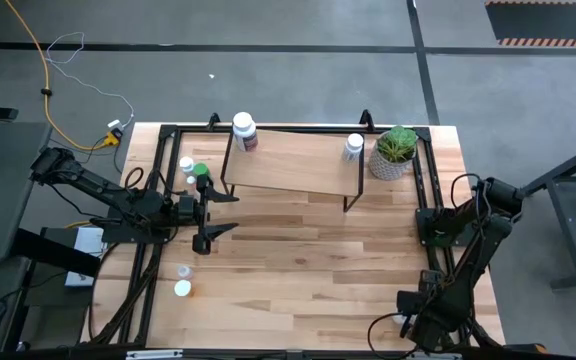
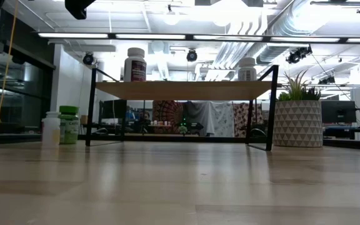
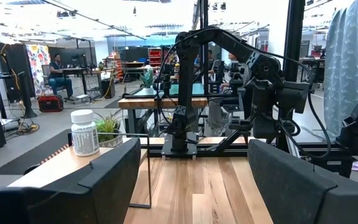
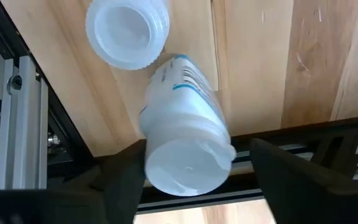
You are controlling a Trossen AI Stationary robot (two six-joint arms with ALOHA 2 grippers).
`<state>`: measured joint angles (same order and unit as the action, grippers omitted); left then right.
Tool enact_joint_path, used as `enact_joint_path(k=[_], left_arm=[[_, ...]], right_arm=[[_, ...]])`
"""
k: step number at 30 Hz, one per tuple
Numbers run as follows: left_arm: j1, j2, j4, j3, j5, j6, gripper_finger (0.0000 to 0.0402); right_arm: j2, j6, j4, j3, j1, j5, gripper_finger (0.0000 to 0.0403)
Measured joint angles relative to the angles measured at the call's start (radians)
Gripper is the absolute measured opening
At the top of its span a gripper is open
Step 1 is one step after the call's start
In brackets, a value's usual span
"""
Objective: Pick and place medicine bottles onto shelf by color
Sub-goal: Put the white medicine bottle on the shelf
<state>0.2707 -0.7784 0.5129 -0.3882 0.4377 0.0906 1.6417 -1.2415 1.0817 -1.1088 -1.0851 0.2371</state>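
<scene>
1. Bottle (image 4: pixel 185 118) position: it is seen standing upright at the table's lower right edge in the high view, directly between the fingers of the right gripper (image 4: pixel 194 165). Its long axis runs along the fingers.
2. A narrow gap is seen at one finger, so the right gripper is judged unclenched, nothing grasped.
3. The left gripper (image 1: pixel 208 212) is spread, empty and much farther off, at centre left.
4. The bottle is white, blue-labelled; an upright white one (image 4: pixel 127 31) is just beside it.
</scene>
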Motion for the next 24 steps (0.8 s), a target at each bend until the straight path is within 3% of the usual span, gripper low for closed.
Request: enact_joint_path(k=[7,12,19,24], left_arm=[[0.0,0.0,0.0,0.0,0.0,0.0,0.0286],[0.0,0.0,0.0,0.0,0.0,0.0,0.0286],[0.0,0.0,0.0,0.0,0.0,0.0,0.0286],[0.0,0.0,0.001,0.0,0.0,0.0,0.0286]], right_arm=[[0.0,0.049,0.003,0.0,0.001,0.039,0.0184],[-0.009,0.083,0.107,-0.037,0.001,0.073,0.0161],[-0.085,0.029,0.283,-0.142,0.058,-0.072,0.0168],[-0.114,0.033,0.294,-0.241,0.17,-0.216,0.0169]])
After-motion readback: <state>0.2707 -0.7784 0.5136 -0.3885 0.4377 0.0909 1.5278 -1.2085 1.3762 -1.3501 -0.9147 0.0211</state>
